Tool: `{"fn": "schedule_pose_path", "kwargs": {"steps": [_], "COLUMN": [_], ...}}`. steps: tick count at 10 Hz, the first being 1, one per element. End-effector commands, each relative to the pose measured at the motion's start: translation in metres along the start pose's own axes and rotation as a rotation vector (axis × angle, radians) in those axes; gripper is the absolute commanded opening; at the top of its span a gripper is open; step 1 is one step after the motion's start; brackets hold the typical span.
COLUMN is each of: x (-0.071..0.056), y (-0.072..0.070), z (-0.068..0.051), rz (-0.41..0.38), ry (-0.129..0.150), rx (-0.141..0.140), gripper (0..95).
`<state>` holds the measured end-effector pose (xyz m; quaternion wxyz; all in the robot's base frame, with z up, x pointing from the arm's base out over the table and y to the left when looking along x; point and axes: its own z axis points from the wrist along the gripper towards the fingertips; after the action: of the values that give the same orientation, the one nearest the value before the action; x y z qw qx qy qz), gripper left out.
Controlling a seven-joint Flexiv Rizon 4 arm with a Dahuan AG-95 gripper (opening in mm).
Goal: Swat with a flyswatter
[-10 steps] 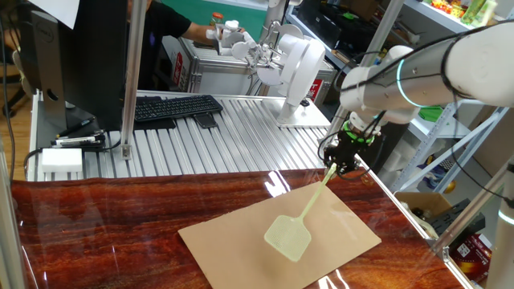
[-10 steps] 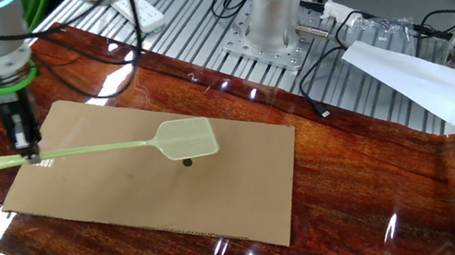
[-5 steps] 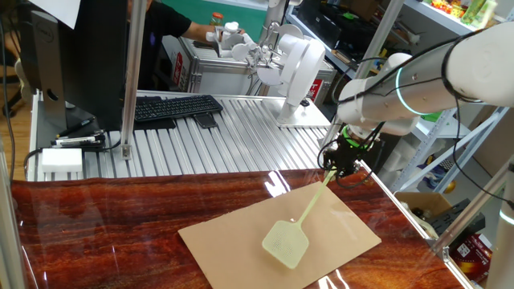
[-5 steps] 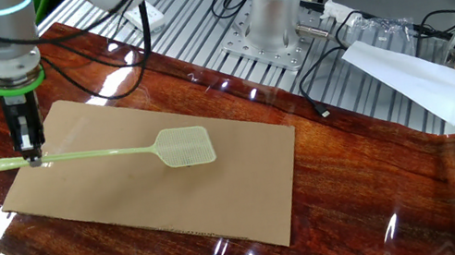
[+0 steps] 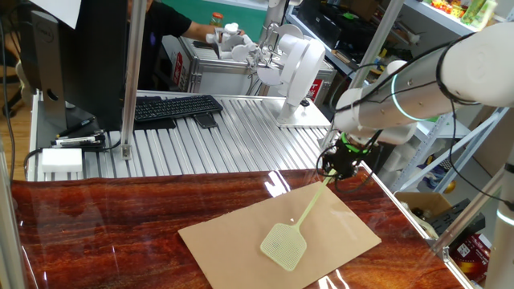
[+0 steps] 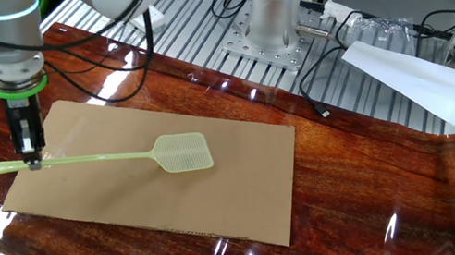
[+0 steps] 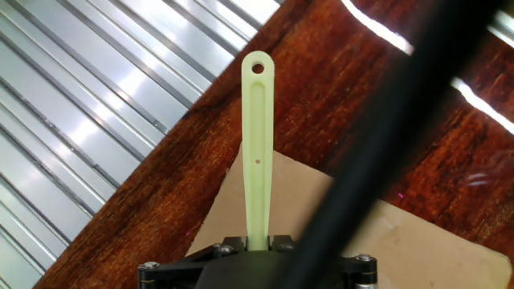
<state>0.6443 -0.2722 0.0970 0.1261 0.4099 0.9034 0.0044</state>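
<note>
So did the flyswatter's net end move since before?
Yes. The flyswatter has tipped its net end down onto the cardboard sheet, covering the dark spot that showed beside it earlier. The fingers hold its handle.

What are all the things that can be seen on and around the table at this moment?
flyswatter: one, pale yellow-green, head low over the cardboard sheet, handle gripped
cardboard sheet: one, tan, flat on the wooden tabletop
wooden tabletop: one, dark red-brown, glossy
keyboard: one, black, on the ribbed metal surface behind
folded paper: one, white, near the arm's base
arm's base: one, silver with a teal ring
end effector: one, black, shut on the flyswatter handle, pointing down
</note>
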Motion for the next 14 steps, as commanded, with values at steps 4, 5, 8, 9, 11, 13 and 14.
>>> {"fn": "schedule_pose_path", "kwargs": {"steps": [4,5,8,9,11,13,14], "x": [0.001,0.002,0.003,0.003,0.003,0.003,0.003], "y": [-0.001,-0.001,0.0,0.0,0.0,0.0,0.0], "z": [0.005,0.007,0.011,0.011,0.011,0.012,0.013], "rz": [0.014,0.017,0.029,0.029,0.033,0.032,0.036], "ry": [-0.071,-0.084,-0.122,-0.142,-0.163,-0.195,-0.205], "rx": [-0.019,-0.02,-0.028,-0.033,-0.038,-0.036,-0.036], "gripper": [0.0,0.0,0.0,0.0,0.0,0.0,0.0]}}
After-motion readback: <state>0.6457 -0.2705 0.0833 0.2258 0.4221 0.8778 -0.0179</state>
